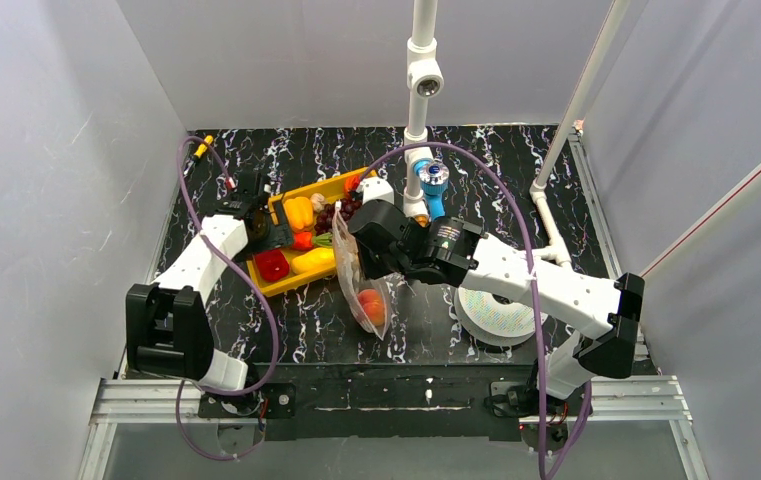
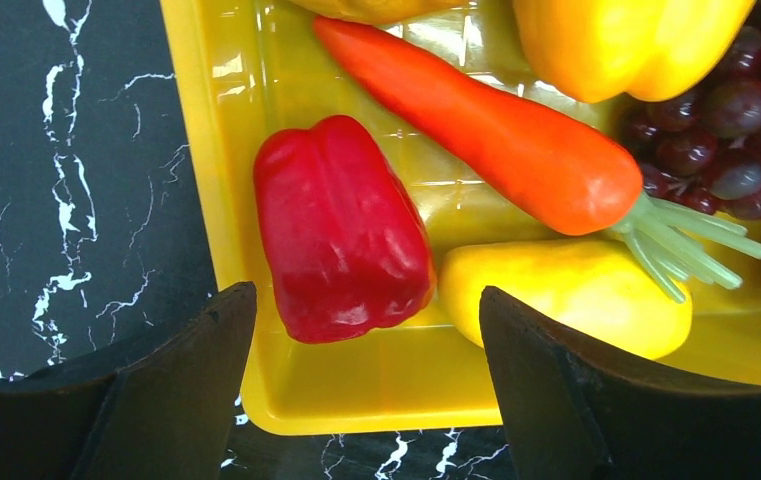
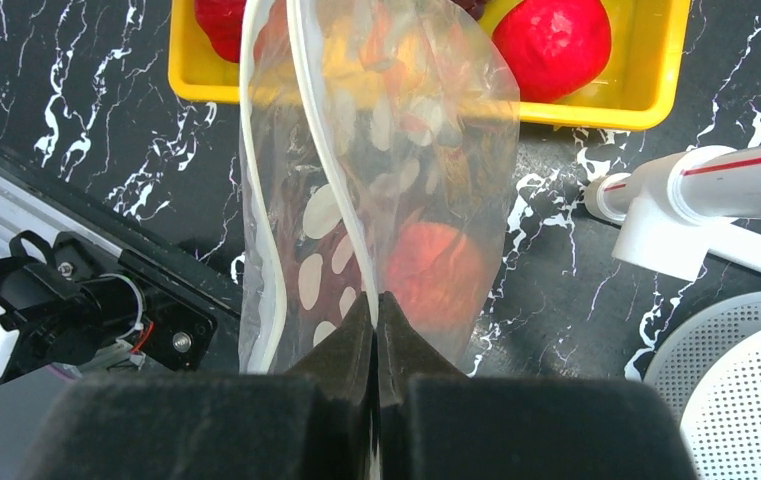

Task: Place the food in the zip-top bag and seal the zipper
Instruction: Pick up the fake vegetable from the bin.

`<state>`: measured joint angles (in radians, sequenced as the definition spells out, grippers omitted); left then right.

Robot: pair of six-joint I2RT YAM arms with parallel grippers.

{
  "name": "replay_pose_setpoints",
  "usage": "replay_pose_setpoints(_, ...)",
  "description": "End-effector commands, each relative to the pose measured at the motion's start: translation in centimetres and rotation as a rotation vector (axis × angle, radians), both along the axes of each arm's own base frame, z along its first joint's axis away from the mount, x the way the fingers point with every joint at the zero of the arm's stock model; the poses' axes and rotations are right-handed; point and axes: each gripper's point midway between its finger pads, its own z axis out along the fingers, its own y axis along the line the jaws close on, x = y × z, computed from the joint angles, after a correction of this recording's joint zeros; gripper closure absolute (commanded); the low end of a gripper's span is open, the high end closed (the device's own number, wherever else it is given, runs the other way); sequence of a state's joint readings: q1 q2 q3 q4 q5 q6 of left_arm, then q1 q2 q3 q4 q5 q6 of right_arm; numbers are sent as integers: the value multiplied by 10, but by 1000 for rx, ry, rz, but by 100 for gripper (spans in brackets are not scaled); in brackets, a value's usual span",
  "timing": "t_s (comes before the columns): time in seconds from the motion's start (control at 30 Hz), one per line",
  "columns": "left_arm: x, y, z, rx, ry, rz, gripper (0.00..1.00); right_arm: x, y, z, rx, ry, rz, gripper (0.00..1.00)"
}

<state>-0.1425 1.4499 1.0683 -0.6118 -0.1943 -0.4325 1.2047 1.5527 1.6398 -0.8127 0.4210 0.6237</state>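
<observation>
You get bright, even overhead light in all three views, with soft, short shadows. Glare streaks the yellow tray [image 2: 241, 90] at 12 o'clock in your left wrist view, where the left fingers [image 2: 136, 400] blur at 6 o'clock. White reflections fleck the zip-top bag [image 3: 386, 150].

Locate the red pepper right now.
In the left wrist view the red pepper lies at the left wall of the yellow tray, beside the carrot and a yellow fruit; from overhead, that is the tray's near end, table left.
</observation>
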Motion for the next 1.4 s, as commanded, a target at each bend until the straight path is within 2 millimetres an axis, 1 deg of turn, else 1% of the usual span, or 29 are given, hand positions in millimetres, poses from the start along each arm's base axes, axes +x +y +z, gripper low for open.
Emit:
replay_pose_setpoints(0.0,-8,11,-5,52,36,47,19,5,5,17,34,-44,-5,99)
replay_pose_setpoints(0.17,-10,1,-20,4,109,42,19,5,5,16,34,-44,-5,99)
replay_pose_setpoints(0.27,-12,2,-27,17,157,46,20,4,4,15,33,-41,-4,99)
replay_pose_setpoints(0.3,-12,2,-28,19,162,45,22,4,4,16,37,-40,-2,99)
replay_pose_setpoints(0.33,-12,1,-28,15,162,43,27,3,4,18,43,-41,-1,99)
replay_pose_setpoints(0.43,-7,-4,-22,-13,127,15,44,3,5,22,55,-46,-2,99)
replay_pose_setpoints(0.47,-5,-5,-18,-18,111,4,48,4,4,22,55,-48,-3,99)
replay_pose_setpoints(0.6,-4,-14,1,-63,44,-60,53,4,1,21,48,-52,-9,99)
replay_pose_setpoints(0.67,0,-24,12,-114,-34,-106,55,3,1,22,51,-51,-10,99)
replay_pose_setpoints(0.8,2,-46,38,-220,-191,-210,63,2,2,28,62,-55,-7,99)
replay_pose_setpoints(0.9,0,-48,60,-231,-307,-248,68,2,0,30,60,-60,-13,99)
replay_pose_setpoints(1.03,-10,-54,84,-260,-412,-288,69,2,0,31,58,-57,-13,99)
replay_pose_setpoints(1.1,-22,-63,99,-329,-436,-296,69,1,0,32,55,-56,-12,99)
replay_pose_setpoints(1.13,-29,-71,107,-382,-444,-304,69,2,0,32,52,-57,-13,99)
replay_pose_setpoints(1.17,-40,-81,118,-454,-458,-314,69,2,0,32,49,-59,-15,99)
replay_pose_setpoints(1.27,-77,-106,164,-672,-537,-344,69,3,1,31,45,-59,-15,99)
replay_pose_setpoints(1.33,-99,-115,194,-775,-608,-366,69,3,4,31,46,-56,-12,99)
replay_pose_setpoints(1.37,-109,-116,208,-799,-648,-392,68,3,6,31,48,-55,-9,99)
